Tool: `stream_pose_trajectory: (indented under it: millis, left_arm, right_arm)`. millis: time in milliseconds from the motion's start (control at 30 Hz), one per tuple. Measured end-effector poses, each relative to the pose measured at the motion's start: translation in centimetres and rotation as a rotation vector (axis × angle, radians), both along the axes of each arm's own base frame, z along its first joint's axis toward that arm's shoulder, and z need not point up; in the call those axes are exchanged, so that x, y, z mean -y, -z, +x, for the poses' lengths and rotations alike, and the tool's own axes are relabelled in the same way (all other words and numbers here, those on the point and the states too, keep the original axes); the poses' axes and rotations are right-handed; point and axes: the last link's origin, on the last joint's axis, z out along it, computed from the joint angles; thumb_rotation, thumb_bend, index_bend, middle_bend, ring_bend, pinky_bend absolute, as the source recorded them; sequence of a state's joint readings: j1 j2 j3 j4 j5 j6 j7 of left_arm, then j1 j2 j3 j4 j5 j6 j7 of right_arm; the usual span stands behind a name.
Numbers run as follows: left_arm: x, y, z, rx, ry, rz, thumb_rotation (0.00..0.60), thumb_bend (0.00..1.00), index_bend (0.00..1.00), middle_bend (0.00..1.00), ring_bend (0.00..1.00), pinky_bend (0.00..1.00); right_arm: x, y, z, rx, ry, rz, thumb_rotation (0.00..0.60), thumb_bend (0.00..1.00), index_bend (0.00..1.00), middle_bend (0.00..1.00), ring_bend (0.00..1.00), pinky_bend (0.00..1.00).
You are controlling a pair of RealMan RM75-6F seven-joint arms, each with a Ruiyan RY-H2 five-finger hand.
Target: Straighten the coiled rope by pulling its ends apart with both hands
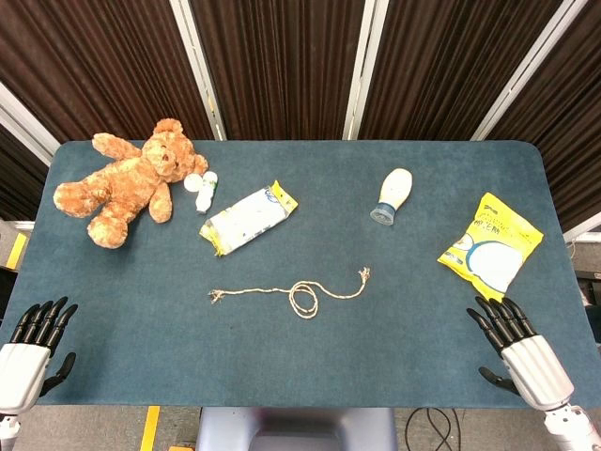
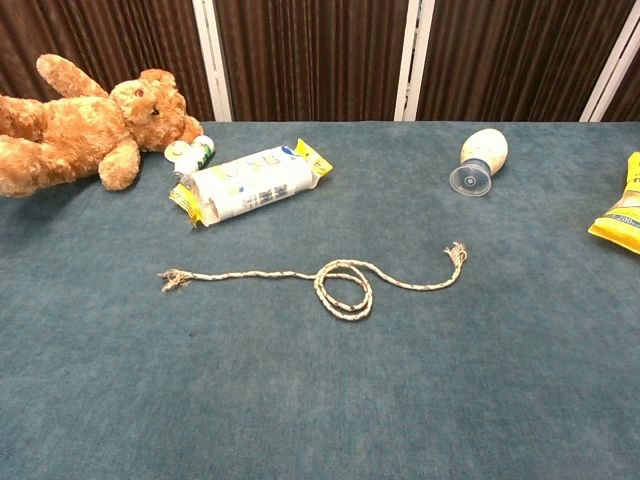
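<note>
One blue-felt table [image 1: 282,357] w/ dark curtains [image 1: 272,66] behind.

Bare table [image 1: 131,319] lies around the rope [image 1: 291,296]; the wipes pack [image 1: 248,218] lies just behind it.

Left robot hand [image 1: 33,349] and right robot hand [image 1: 519,351] — flat, fingers apart.
</note>
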State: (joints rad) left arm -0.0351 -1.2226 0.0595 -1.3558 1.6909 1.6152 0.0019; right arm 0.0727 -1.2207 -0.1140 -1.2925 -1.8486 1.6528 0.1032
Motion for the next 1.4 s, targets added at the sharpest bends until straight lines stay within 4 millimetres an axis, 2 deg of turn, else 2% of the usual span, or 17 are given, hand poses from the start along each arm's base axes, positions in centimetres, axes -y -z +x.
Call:
stream_pose_trajectory:
  millis: [200, 367, 500, 700, 867, 1033, 1333, 1400]
  left_arm:
    - [0.3, 0.9, 0.4, -0.002, 0.019, -0.036, 0.6, 0.42, 0.0, 0.0, 0.0, 0.08]
    - [-0.4, 2.6, 1.1, 0.035, 0.03, -0.114, 0.6, 0.42, 0.0, 0.0, 0.0, 0.08]
    - [-2.0, 4.5, 2.1, 0.044, 0.043, -0.189, 0.6, 0.42, 0.0, 0.0, 0.0, 0.08]
    - [-5.4, 8.1, 5.5, 0.031, 0.109, -0.276, 0.6, 0.42, 0.0, 0.0, 0.0, 0.08]
    - [-7.6, 11.7, 7.9, 0.058, 0.131, -0.303, 0.6, 0.42, 0.1, 0.0, 0.0, 0.08]
    - [-10.1, 14.9, 10.1, 0.1, 0.12, -0.314, 0.6, 0.41, 0.13, 0.0, 0.0, 0.08]
    - [-13.1, 18.2, 11.8, 0.087, 0.099, -0.283, 0.6, 0.41, 0.34, 0.04, 0.0, 0.09]
    - [-13.5, 18.7, 11.9, 0.082, 0.091, -0.279, 0.6, 0.41, 0.36, 0.05, 0.0, 0.09]
  right_arm:
    - [-0.1, 0.3, 0.2, 0.005, -0.007, 0.009, 0.593, 0.18, 0.0, 0.0, 0.0, 0.0]
    - [0.1, 0.5, 0.1, 0.001, 0.006, 0.009, 0.593, 0.18, 0.0, 0.0, 0.0, 0.0]
    - [0.3, 0.9, 0.1, -0.01, 0.01, 0.014, 0.594, 0.18, 0.0, 0.0, 0.0, 0.0]
    - [0.7, 1.4, 0.0, -0.027, 0.022, 0.012, 0.595, 0.18, 0.0, 0.0, 0.0, 0.0]
    - [1.3, 1.9, -0.3, -0.046, 0.035, 0.025, 0.594, 0.18, 0.0, 0.0, 0.0, 0.0]
    - [1.9, 2.1, -0.6, -0.054, 0.047, 0.021, 0.593, 0.18, 0.0, 0.0, 0.0, 0.0]
    - [2.5, 2.3, -1.0, -0.061, 0.067, 0.029, 0.593, 0.18, 0.0, 0.0, 0.0, 0.0]
    - [2.6, 2.3, -1.1, -0.062, 0.071, 0.03, 0.593, 0.18, 0.0, 0.0, 0.0, 0.0]
